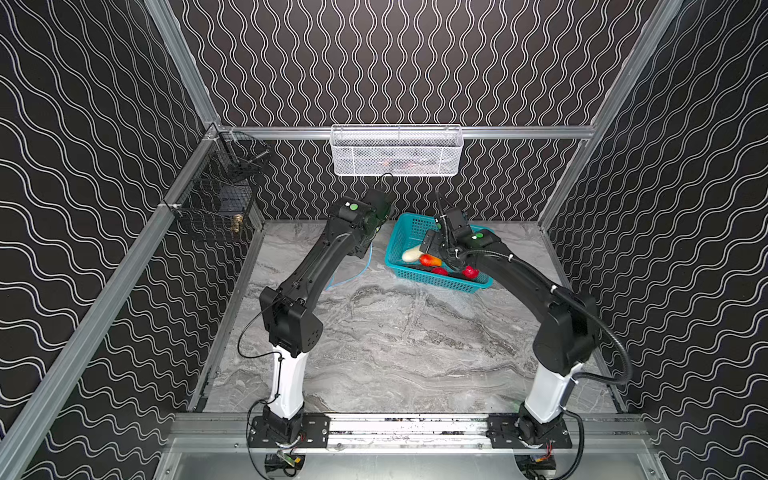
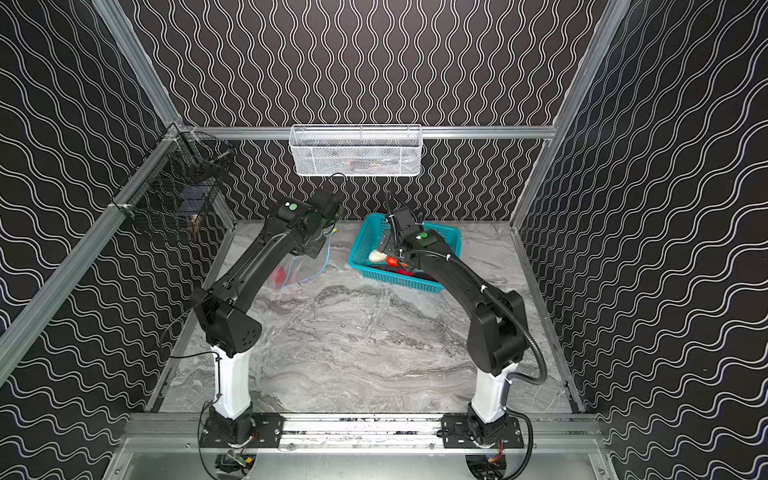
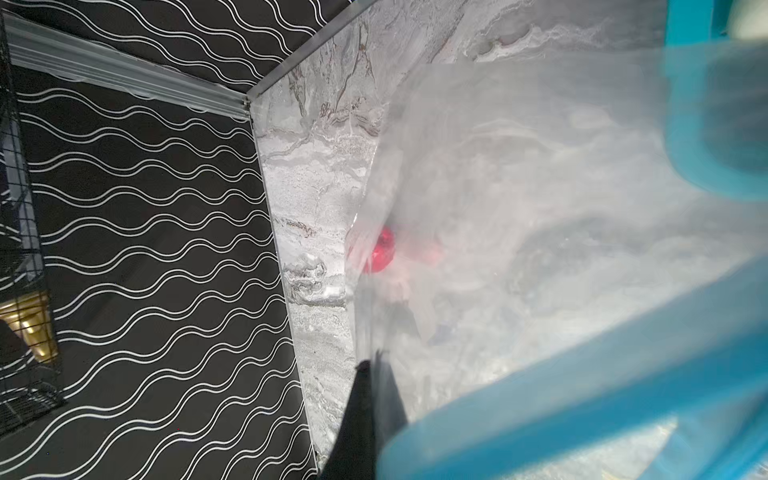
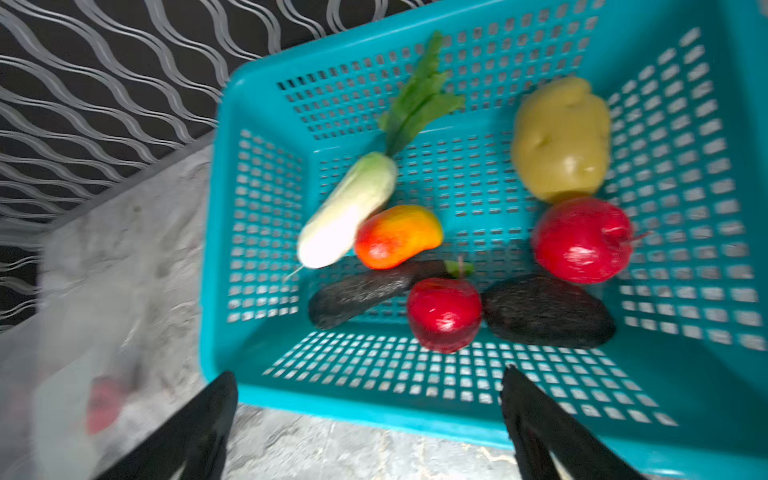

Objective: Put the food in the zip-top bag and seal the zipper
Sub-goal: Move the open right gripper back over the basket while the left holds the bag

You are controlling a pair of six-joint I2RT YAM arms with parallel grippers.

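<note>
Now | left hand [image 3: 374, 374] pinches zip-top bag [image 3: 498, 208] | right hand [image 4: 369, 374] agape over basket [image 4: 214, 249]

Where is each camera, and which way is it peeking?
Top views: high in front, looking down toward the back wall; left arm and right arm show whole.
Left wrist: on the left arm, looking past the shut left gripper into the zip-top bag it pinches.
Right wrist: looking down into the teal basket; open right gripper shows.
Shared: both wrist views catch the bag's red fruit.
</note>
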